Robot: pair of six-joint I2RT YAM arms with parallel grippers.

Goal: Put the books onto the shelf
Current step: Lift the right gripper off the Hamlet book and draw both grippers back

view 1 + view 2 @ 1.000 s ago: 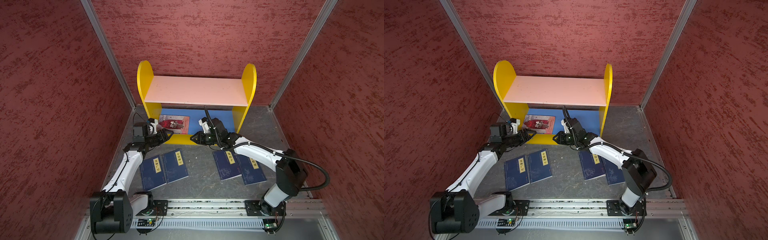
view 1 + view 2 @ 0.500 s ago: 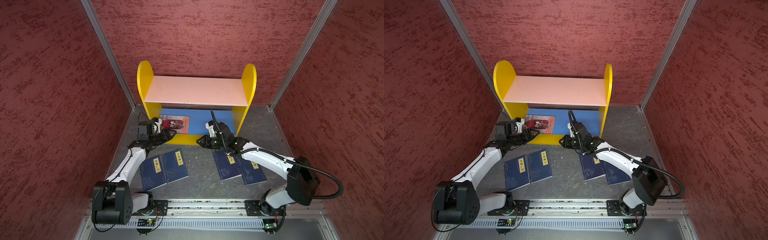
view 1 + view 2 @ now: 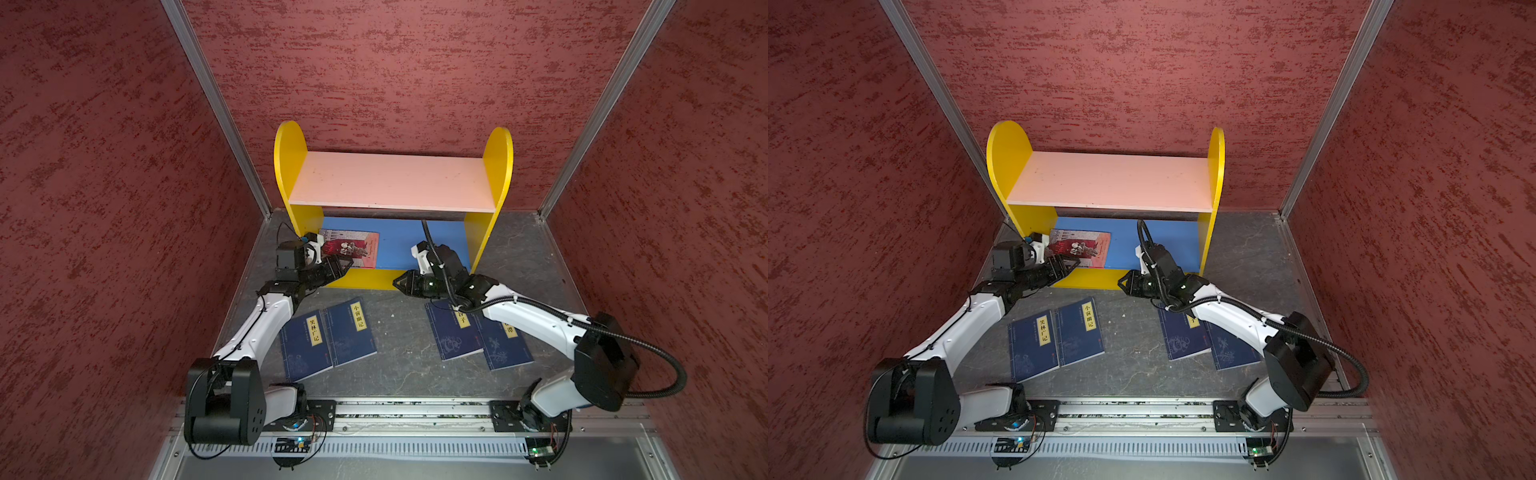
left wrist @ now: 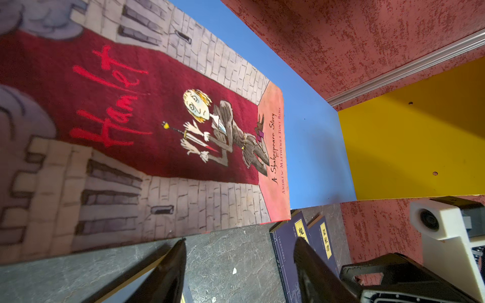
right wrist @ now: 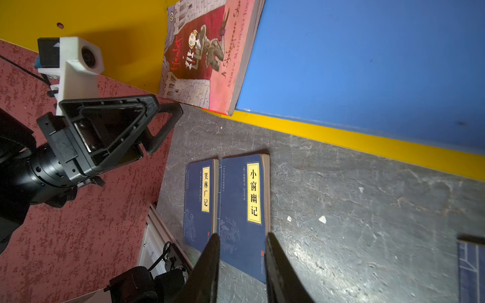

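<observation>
Left wrist view: the glossy red book [image 4: 157,118] lies flat on the shelf's [image 4: 406,131] smooth blue board [image 4: 315,136], long axis along the shelf, cover foot toward the middle. The left gripper [image 4: 238,244] gapes wide and empty beside it; the right gripper [image 5: 241,236], narrowly parted, holds nothing, near thin navy books [image 3: 349,332] on the floor [image 3: 399,353]

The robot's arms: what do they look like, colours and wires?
The left arm and right arm have white shells and black joints. The left gripper and right gripper are black, with triangular frames and tapering fingers. A black ribbed cable runs along the right arm.
</observation>
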